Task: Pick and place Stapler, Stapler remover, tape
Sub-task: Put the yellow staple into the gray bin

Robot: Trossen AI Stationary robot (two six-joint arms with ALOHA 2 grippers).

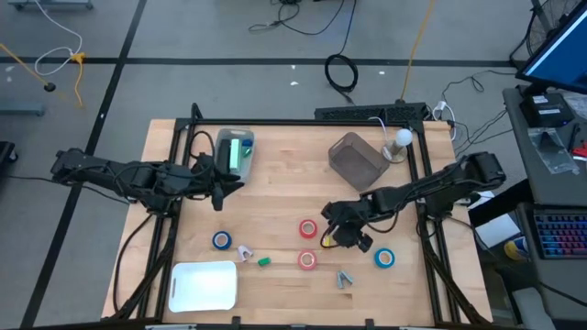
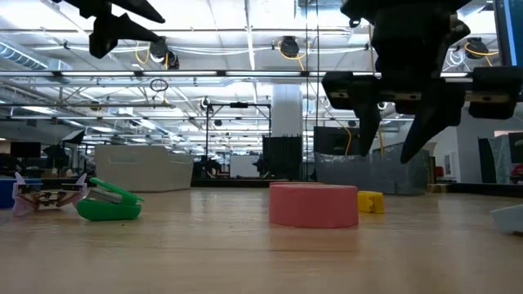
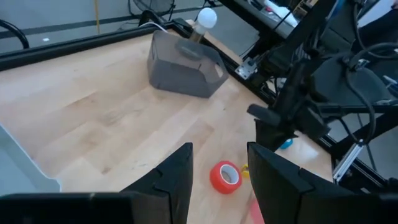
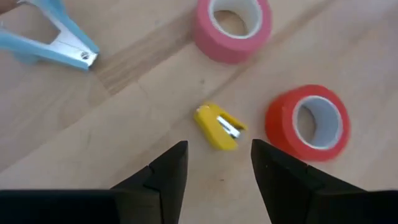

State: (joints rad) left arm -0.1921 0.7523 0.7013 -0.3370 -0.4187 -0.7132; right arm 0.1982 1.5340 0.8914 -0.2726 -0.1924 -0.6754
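1. From above, we see the right tool (image 1: 341, 235) poised over the counter (image 1: 284, 174) near its middle, with a small yellow stapler (image 1: 326, 242) just at its 8 o'clock. One red tape roll (image 1: 308, 228) lies just at the tool's 9 o'clock, a second red roll (image 1: 308, 260) at its 7 o'clock, and a blue roll (image 1: 383, 258) near its 4 o'clock. Another blue roll (image 1: 221, 240) sits well apart at 9 o'clock, beside a small pale remover (image 1: 244, 251) and a green stapler (image 1: 264, 262). The left tool (image 1: 220, 191) hangs near a clear bin (image 1: 235, 151).

2. At counter level, we see the right tool (image 2: 404, 135) raised clear of the wood, fingers spread and empty, with the yellow stapler (image 2: 370, 202) below it and a red roll (image 2: 314, 204) in front.

3. From the left wrist, we see the left tool (image 3: 219, 177) parted and empty, a red roll (image 3: 226, 177) showing between its fingers, far below.

4. From the right wrist, we see the right tool (image 4: 217, 165) spread wide, touching nothing; the yellow stapler (image 4: 219, 127) lies just ahead of the gap, a red roll (image 4: 308, 124) at its 3 o'clock, another red roll (image 4: 234, 25) at its 12 o'clock, and a blue remover (image 4: 46, 38) at its 10 o'clock.
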